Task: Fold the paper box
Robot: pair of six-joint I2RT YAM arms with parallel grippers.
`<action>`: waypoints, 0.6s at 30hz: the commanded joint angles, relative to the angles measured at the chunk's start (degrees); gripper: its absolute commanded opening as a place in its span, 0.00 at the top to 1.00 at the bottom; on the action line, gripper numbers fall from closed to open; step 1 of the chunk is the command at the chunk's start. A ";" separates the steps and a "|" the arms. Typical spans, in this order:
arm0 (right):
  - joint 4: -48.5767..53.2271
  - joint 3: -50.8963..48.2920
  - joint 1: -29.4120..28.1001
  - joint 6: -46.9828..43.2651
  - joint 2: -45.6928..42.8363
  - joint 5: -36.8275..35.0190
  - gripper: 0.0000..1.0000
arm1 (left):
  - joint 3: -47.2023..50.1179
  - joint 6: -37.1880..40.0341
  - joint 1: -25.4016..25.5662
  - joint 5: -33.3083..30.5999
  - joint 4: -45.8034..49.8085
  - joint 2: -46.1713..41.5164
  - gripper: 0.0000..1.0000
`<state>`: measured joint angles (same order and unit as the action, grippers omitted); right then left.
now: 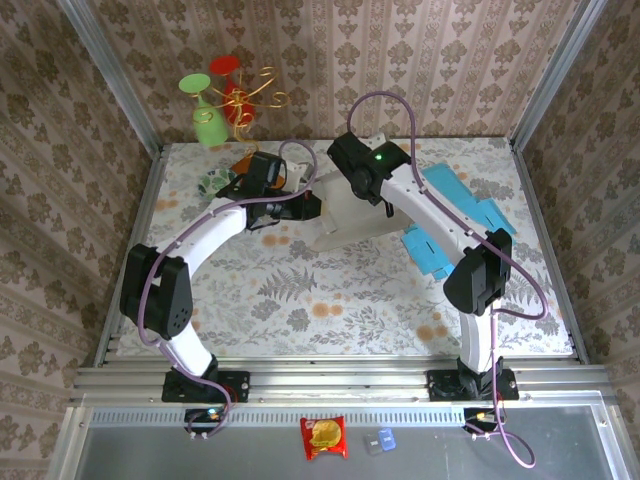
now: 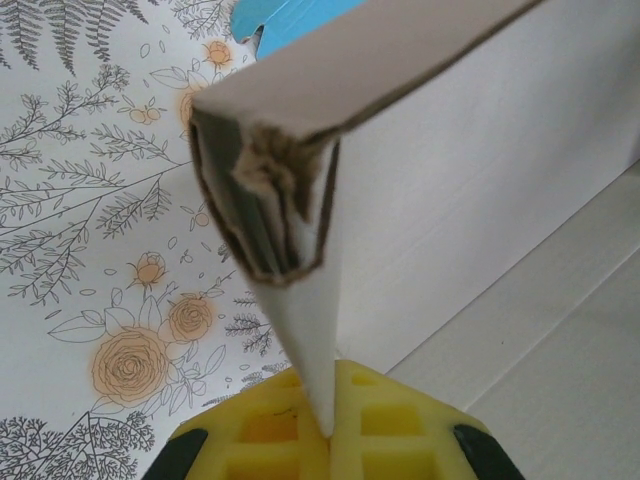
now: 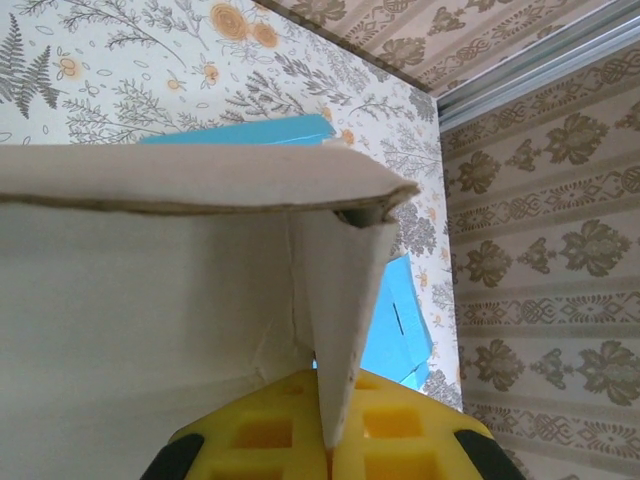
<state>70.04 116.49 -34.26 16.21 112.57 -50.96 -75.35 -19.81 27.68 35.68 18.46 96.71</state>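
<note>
The paper box (image 1: 352, 222) is sitting toward 12 o'clock on the table (image 1: 300, 300) — the left gripper (image 2: 322, 425) is pinching its 9 o'clock edge, the right gripper (image 3: 332, 435) seemingly clamping its 1 o'clock edge, both closed tight.

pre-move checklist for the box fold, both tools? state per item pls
1. Grip of left tool on a paper box flap: ok, shut on it.
2. Grip of right tool on a box flap: ok, shut on it.
3. Clean crease at the corner by the left tool: not ok, the edge looks frayed.
4. Box clear of the blue sheets: cannot tell, they lie close on its right.
5. Box bottom resting on the table: cannot tell.
</note>
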 commanded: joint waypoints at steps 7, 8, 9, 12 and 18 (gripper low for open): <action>-6.64 -4.13 3.46 -0.84 -6.80 14.46 0.74 | -1.59 1.01 -0.17 -0.26 1.89 -0.66 1.00; -6.67 -4.40 3.87 -0.44 -7.06 15.54 0.72 | -1.53 0.92 -0.17 -0.21 1.84 -0.69 1.00; -6.73 -4.78 4.22 -0.30 -7.15 16.51 0.70 | -1.55 0.88 -0.19 -0.17 1.77 -0.63 1.00; -7.43 -6.47 4.72 -0.05 -7.83 18.17 0.67 | -1.55 0.75 -0.17 -0.13 1.64 -0.43 1.00; -7.93 -10.32 4.83 1.38 -10.46 19.09 0.62 | -1.78 0.57 -0.18 -0.35 1.57 -0.34 1.00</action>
<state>62.74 107.98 -29.39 15.84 105.12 -33.69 -75.37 -19.81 27.35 34.83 19.79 96.71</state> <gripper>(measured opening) 0.372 0.062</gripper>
